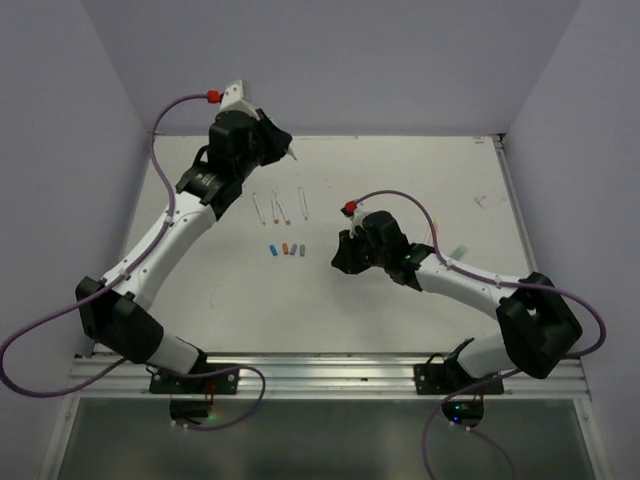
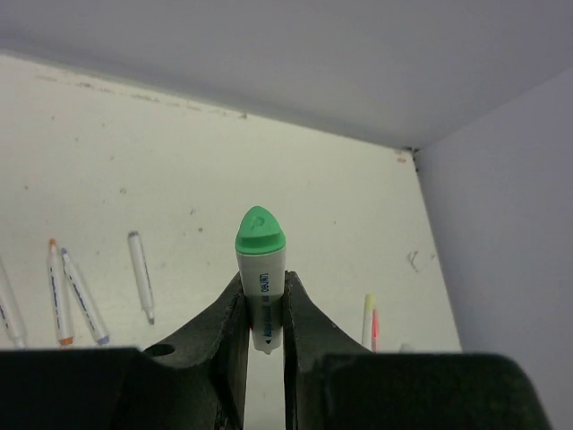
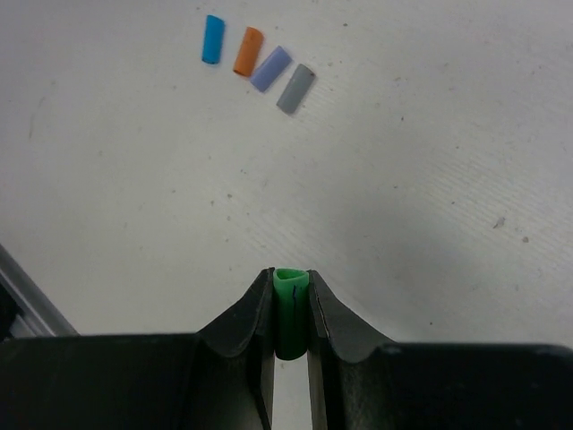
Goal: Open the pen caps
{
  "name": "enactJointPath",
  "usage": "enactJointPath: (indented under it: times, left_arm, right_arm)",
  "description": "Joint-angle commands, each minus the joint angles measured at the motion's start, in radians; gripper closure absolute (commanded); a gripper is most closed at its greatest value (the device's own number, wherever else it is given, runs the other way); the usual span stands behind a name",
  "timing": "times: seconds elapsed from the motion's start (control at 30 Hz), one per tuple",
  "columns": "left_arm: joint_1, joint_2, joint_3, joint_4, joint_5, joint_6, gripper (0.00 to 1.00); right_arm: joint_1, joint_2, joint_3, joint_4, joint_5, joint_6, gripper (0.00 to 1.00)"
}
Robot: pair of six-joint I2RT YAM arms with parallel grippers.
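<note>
Right tool clenches the green cap, best laid beside the grey cap; left tool grips the pen.

Top view looks down on the whole counter from behind; wrist views sit close, the right sharing four loose caps.

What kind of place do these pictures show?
Probably a robot laboratory test cell: a black-and-white left robot arm and right robot arm bolted to a silver metal rail, at a white table closed in by plain pale lilac walls.
</note>
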Motion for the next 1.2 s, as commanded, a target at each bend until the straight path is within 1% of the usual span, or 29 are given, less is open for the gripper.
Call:
enactJointPath:
  times: [0.0, 0.03, 0.23, 0.27, 0.33, 0.47, 0.57, 0.63, 0.83, 1.0, 1.17]
  left_arm:
    - [-0.001, 0.089, 0.038, -0.094, 0.109, 0.074, 1.00]
    - [-0.001, 0.139, 0.047, -0.101, 0.121, 0.079, 1.00]
    - [-0.001, 0.313, 0.119, -0.154, 0.212, 0.118, 1.00]
    - [-0.001, 0.356, 0.125, -0.156, 0.221, 0.121, 1.00]
    - [-0.001, 0.394, 0.141, -0.151, 0.246, 0.128, 1.00]
    - [-0.001, 0.521, 0.203, -0.167, 0.266, 0.148, 1.00]
    - [-0.001, 0.614, 0.300, -0.214, 0.290, 0.169, 1.00]
    - [-0.001, 0.667, 0.328, -0.225, 0.293, 0.180, 1.00]
    - [0.010, 0.778, 0.378, -0.236, 0.286, 0.194, 1.00]
    - [0.030, 0.815, 0.380, -0.231, 0.273, 0.200, 1.00]
    - [0.036, 0.838, 0.356, -0.204, 0.257, 0.210, 0.96]
  right_arm:
    - [0.001, 0.060, 0.049, -0.008, 0.099, 0.074, 1.00]
    - [0.001, 0.070, 0.052, 0.032, 0.096, 0.085, 1.00]
    - [0.001, 0.129, 0.069, 0.043, 0.082, 0.111, 1.00]
    - [0.001, 0.131, 0.068, 0.047, 0.077, 0.122, 1.00]
    - [0.002, 0.136, 0.058, 0.058, 0.067, 0.134, 1.00]
    - [0.002, 0.131, 0.037, 0.064, 0.062, 0.151, 1.00]
    - [0.002, 0.125, 0.032, 0.051, 0.064, 0.151, 1.00]
    - [0.002, 0.120, 0.026, 0.049, 0.062, 0.153, 1.00]
    - [0.002, 0.110, 0.017, 0.038, 0.058, 0.151, 1.00]
    - [0.002, 0.116, 0.022, 0.029, 0.044, 0.140, 1.00]
    - [0.002, 0.133, 0.031, 0.026, 0.038, 0.143, 1.00]
